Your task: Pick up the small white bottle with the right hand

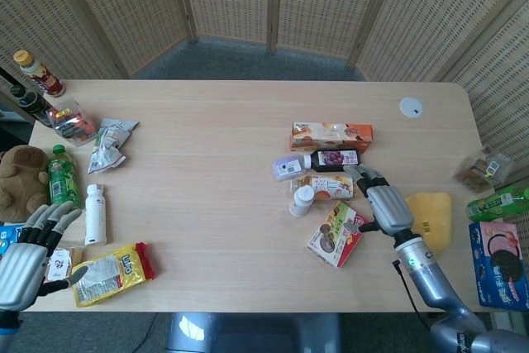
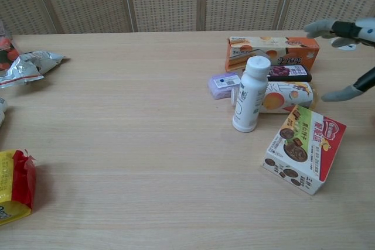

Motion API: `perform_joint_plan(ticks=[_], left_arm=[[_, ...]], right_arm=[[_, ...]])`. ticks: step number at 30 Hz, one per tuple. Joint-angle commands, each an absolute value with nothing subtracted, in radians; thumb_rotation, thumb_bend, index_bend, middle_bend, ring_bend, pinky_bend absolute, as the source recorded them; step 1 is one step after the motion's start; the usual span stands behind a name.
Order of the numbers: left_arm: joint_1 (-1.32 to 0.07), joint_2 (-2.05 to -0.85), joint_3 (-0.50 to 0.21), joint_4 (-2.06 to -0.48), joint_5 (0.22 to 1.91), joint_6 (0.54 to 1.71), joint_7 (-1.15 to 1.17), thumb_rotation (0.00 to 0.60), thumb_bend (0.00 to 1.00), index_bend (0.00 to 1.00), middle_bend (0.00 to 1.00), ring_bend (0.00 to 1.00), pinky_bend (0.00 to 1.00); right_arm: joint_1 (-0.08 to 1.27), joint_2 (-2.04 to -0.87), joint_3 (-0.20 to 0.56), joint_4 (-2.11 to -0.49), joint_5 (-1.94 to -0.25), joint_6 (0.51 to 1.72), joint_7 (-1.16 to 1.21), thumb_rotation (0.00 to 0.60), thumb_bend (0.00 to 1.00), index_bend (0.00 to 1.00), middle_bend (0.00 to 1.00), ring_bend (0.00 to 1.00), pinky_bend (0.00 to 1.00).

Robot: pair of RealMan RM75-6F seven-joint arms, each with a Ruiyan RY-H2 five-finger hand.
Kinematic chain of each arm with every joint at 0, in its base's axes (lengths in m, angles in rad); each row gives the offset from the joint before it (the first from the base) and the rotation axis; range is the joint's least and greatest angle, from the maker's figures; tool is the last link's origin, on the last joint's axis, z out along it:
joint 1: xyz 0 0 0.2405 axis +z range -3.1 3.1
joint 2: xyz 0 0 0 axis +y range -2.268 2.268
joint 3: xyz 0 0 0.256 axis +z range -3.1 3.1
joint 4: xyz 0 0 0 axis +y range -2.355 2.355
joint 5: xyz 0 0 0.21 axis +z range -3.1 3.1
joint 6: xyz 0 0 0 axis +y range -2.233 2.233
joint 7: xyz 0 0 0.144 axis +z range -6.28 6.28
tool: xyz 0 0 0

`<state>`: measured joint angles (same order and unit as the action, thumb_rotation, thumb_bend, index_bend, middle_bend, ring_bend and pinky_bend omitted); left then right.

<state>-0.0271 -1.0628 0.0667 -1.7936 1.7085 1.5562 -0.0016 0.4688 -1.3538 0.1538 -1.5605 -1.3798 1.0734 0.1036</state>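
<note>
The small white bottle (image 1: 302,201) (image 2: 251,95) stands upright in the middle of a cluster of snacks, right of the table's centre. My right hand (image 1: 387,207) (image 2: 354,30) hovers open to the right of it, fingers spread and pointing towards the cluster, holding nothing. It is above the edge of a red and green snack box (image 1: 337,233) (image 2: 303,149), about a hand's width from the bottle. My left hand (image 1: 25,258) is open at the table's near left corner, outside the chest view.
Around the bottle lie an orange box (image 1: 331,135), a dark bottle (image 1: 335,159), a purple packet (image 1: 288,169) and a lying bottle with an orange and white label. A yellow soft object (image 1: 430,219) sits to the right of my right hand. A taller white bottle (image 1: 95,214) and a yellow pack (image 1: 111,273) are at the far left.
</note>
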Motion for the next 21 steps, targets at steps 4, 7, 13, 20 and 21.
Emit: perform_joint_plan(ticks=[4, 7, 13, 20, 21], left_arm=[[-0.022, -1.065, 0.067, -1.784, 1.701, 1.560, -0.010, 0.600, 0.22, 0.12, 0.07, 0.00, 0.00], [-0.021, -1.065, 0.067, -1.781, 1.699, 1.561, -0.011, 0.600, 0.22, 0.12, 0.07, 0.00, 0.00], [-0.022, -1.066, 0.067, -1.779, 1.698, 1.558, -0.010, 0.600, 0.22, 0.12, 0.07, 0.00, 0.00], [-0.021, -1.066, 0.066, -1.774, 1.695, 1.560, -0.015, 0.600, 0.22, 0.12, 0.07, 0.00, 0.00], [-0.020, -1.066, 0.066, -1.772, 1.693, 1.560, -0.017, 0.600, 0.22, 0.12, 0.07, 0.00, 0.00]], right_arm=[[0.518, -1.424, 0.176, -1.504, -1.370, 1.032, 0.150, 0.600, 0.03, 0.00, 0.00, 0.00, 0.00], [0.535, -1.452, 0.182, -1.478, -1.358, 1.013, 0.164, 0.600, 0.03, 0.00, 0.00, 0.00, 0.00], [0.565, -1.509, 0.185, -1.427, -1.337, 0.975, 0.191, 0.600, 0.03, 0.00, 0.00, 0.00, 0.00], [0.600, -1.576, 0.187, -1.370, -1.318, 0.934, 0.207, 0.600, 0.03, 0.00, 0.00, 0.00, 0.00], [0.606, -1.587, 0.188, -1.361, -1.315, 0.927, 0.209, 0.600, 0.03, 0.00, 0.00, 0.00, 0.00]])
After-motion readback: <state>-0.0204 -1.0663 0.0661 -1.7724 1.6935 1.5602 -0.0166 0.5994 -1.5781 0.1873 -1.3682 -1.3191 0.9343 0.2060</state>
